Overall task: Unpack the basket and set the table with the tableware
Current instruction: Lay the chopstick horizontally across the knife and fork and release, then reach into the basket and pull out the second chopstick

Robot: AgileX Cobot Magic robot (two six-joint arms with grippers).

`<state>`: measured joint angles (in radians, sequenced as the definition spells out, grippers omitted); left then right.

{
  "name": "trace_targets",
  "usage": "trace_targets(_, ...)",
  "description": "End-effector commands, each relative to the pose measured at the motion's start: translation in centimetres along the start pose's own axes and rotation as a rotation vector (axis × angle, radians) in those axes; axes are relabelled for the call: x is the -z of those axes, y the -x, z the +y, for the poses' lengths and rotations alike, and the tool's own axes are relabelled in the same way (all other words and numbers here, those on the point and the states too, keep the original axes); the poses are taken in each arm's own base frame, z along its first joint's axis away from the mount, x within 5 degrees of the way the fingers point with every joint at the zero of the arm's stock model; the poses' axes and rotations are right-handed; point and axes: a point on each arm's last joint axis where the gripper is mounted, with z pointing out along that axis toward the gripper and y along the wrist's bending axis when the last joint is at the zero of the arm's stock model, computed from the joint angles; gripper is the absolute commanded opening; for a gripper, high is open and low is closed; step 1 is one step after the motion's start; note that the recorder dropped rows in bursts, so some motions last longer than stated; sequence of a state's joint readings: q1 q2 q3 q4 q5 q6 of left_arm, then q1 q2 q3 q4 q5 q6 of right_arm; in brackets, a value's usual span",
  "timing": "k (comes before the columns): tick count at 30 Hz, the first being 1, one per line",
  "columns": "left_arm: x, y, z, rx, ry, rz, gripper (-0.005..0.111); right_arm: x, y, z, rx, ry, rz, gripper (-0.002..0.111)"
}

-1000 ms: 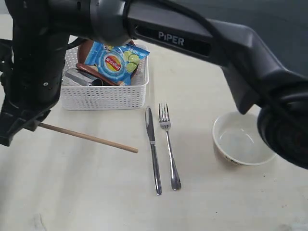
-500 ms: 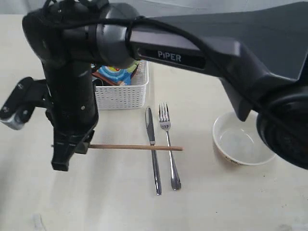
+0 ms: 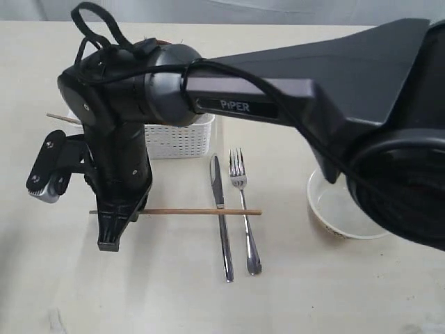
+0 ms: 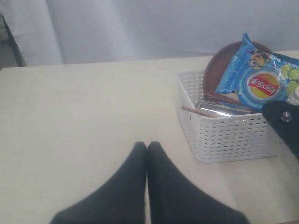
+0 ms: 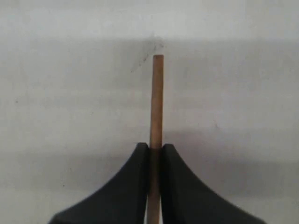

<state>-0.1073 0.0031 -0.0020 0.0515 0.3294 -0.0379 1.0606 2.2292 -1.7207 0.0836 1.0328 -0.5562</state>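
Right gripper (image 3: 108, 236) clamped on one chopstick (image 3: 198, 211), placing step in hand
The thin round wooden stick hangs level low over the table (image 3: 83, 292), crossing the polished steel knife (image 3: 224, 243) and fork (image 3: 247, 236) (touching them or not, I cannot tell); next, I judge, the jaws part and leave it lying across both. The glossy cream bowl (image 3: 327, 209) sits well apart; the white lattice basket (image 3: 177, 139) holds a crinkly chip bag (image 4: 257, 81) and brown plate (image 4: 219, 65). The left gripper (image 4: 147, 151) is pressed shut, empty
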Motion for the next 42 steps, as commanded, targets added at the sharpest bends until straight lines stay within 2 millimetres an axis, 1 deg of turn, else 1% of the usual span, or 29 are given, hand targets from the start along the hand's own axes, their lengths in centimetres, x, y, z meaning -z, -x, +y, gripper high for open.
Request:
trace_targets(1, 0.0, 0.0, 0.0, -0.001, -0.008, -0.012, 0.000, -0.8, -0.1, -0.2, 0.017, 0.000, 0.007, 0.007)
trace_targets(2, 0.0, 0.0, 0.0, -0.001, -0.008, -0.012, 0.000, -0.8, -0.1, -0.2, 0.022, 0.000, 0.007, 0.012)
trace_targets(5, 0.0, 0.0, 0.0, -0.001, -0.008, -0.012, 0.000, -0.4, 0.0, -0.2, 0.025, -0.007, 0.002, 0.037)
trace_targets(6, 0.0, 0.0, 0.0, -0.001, -0.008, -0.012, 0.000, -0.4, -0.1, -0.2, 0.029, -0.012, 0.005, 0.043)
trace_targets(7, 0.0, 0.0, 0.0, -0.001, -0.008, -0.012, 0.000, -0.1, 0.0, -0.3, 0.032, -0.019, 0.002, 0.045)
trace_targets(9, 0.0, 0.0, 0.0, -0.001, -0.008, -0.012, 0.000, 0.4, -0.1, -0.3, 0.038, -0.030, -0.001, 0.045)
trace_targets(12, 0.0, 0.0, 0.0, -0.001, -0.008, -0.012, 0.000, 2.0, 0.1, -0.3, 0.037, -0.055, -0.037, 0.045)
trace_targets(15, 0.0, 0.0, 0.0, -0.001, -0.008, -0.012, 0.000, 4.2, 0.6, -0.4, 0.021, -0.107, -0.126, 0.045)
trace_targets(18, 0.0, 0.0, 0.0, -0.001, -0.008, -0.012, 0.000, 7.0, 1.3, -0.7, -0.050, -0.183, -0.277, 0.045)
trace_targets(21, 0.0, 0.0, 0.0, -0.001, -0.008, -0.012, 0.000, 9.5, 1.8, -2.3, -0.202, -0.262, -0.474, 0.045)
trace_targets(24, 0.0, 0.0, 0.0, -0.001, -0.008, -0.012, 0.000, 10.5, 1.7, -4.1, -0.306, -0.308, -0.602, 0.043)
trace_targets(26, 0.0, 0.0, 0.0, -0.001, -0.008, -0.012, 0.000, 10.1, 1.7, -4.9, -0.335, -0.306, -0.632, 0.043)
trace_targets(28, 0.0, 0.0, 0.0, -0.001, -0.008, -0.012, 0.000, 9.2, 1.9, -5.0, -0.321, -0.294, -0.630, 0.043)
trace_targets(31, 0.0, 0.0, 0.0, -0.001, -0.008, -0.012, 0.000, 7.9, 2.5, -4.5, -0.245, -0.291, -0.605, 0.043)
trace_targets(33, 0.0, 0.0, 0.0, -0.001, -0.008, -0.012, 0.000, 7.4, 3.0, -4.0, -0.207, -0.298, -0.610, 0.043)
trace_targets(36, 0.0, 0.0, 0.0, -0.001, -0.008, -0.012, 0.000, 6.3, 3.6, -3.7, -0.187, -0.302, -0.618, 0.043)
trace_targets(39, 0.0, 0.0, 0.0, -0.001, -0.008, -0.012, 0.000, 5.5, 3.8, -3.9, -0.188, -0.310, -0.630, 0.043)
trace_targets(42, 0.0, 0.0, 0.0, -0.001, -0.008, -0.012, 0.000, 5.2, 4.4, -4.3, -0.186, -0.317, -0.641, 0.043)
